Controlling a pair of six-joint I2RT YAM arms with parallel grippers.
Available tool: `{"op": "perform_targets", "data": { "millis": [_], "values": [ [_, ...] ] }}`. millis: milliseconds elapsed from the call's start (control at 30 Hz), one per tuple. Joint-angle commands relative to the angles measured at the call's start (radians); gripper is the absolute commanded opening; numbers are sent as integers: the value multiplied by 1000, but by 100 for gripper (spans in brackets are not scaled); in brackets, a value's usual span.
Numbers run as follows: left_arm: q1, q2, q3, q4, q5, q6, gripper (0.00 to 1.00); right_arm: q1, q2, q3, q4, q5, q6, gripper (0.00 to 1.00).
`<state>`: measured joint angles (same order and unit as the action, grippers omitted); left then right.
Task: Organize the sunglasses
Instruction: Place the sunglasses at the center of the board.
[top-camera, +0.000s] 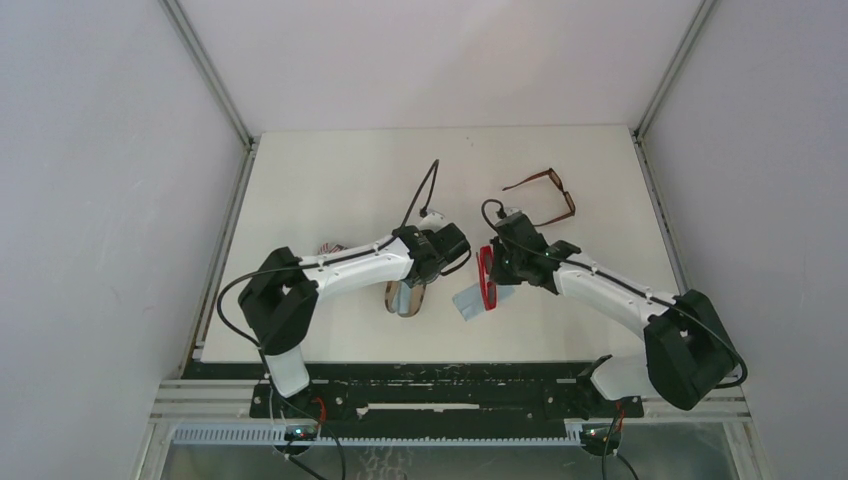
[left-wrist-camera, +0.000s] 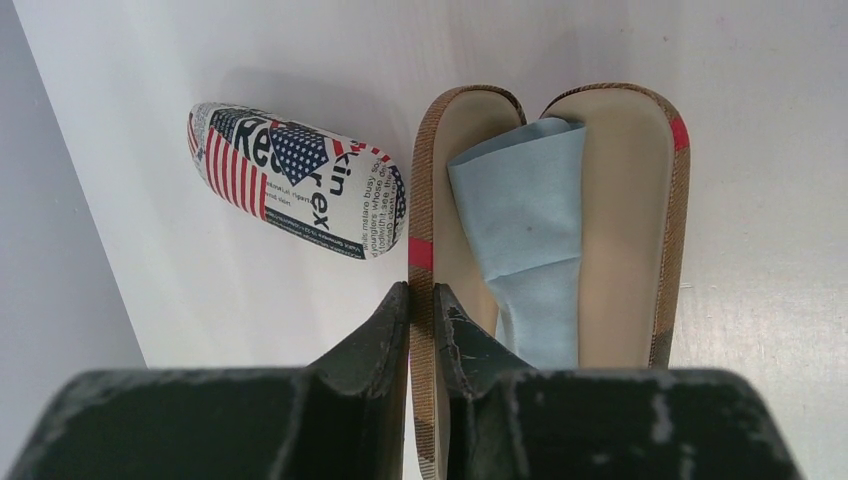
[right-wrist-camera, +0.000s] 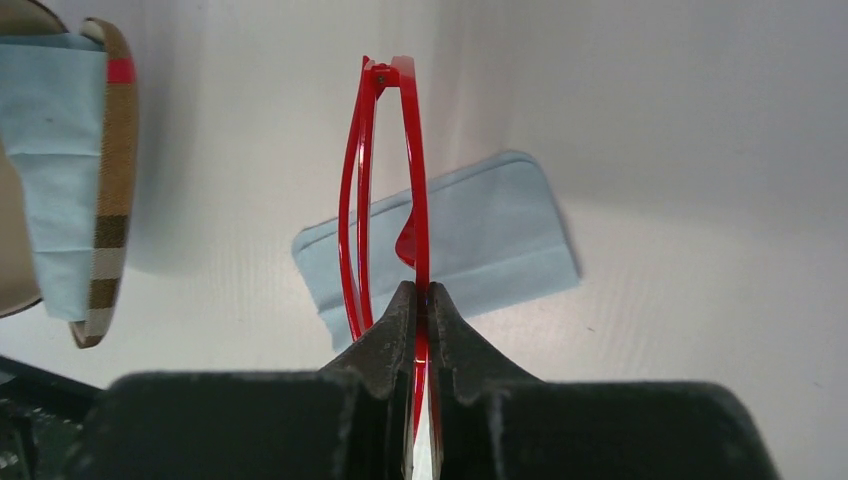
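My right gripper is clamped on the red sunglasses, fingers pinching the front frame. They are folded and seen edge-on: a glossy bright red frame with both thin temples tucked against it. They sit over a blue cloth near the table's middle; I cannot tell whether they touch it. The brown sunglasses lie further back on the right, temples spread, slim dark frame. My left gripper pinches one wall of the open plaid case, with a second cloth inside. A flag case lies beside it.
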<state>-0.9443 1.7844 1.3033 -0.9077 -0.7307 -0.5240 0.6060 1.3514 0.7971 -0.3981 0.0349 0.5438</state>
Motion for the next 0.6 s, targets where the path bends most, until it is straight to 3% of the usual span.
{"op": "perform_targets", "data": {
  "millis": [0, 367, 567],
  "values": [
    [-4, -46, -25, 16, -33, -26, 17, 9, 19, 94, -184, 132, -70, 0],
    [-4, -77, -56, 20, -42, -36, 18, 116, 268, 269, -358, 321, -93, 0],
    [-4, -85, -75, 28, -43, -36, 18, 160, 280, 284, -338, 313, -81, 20]
  ]
}}
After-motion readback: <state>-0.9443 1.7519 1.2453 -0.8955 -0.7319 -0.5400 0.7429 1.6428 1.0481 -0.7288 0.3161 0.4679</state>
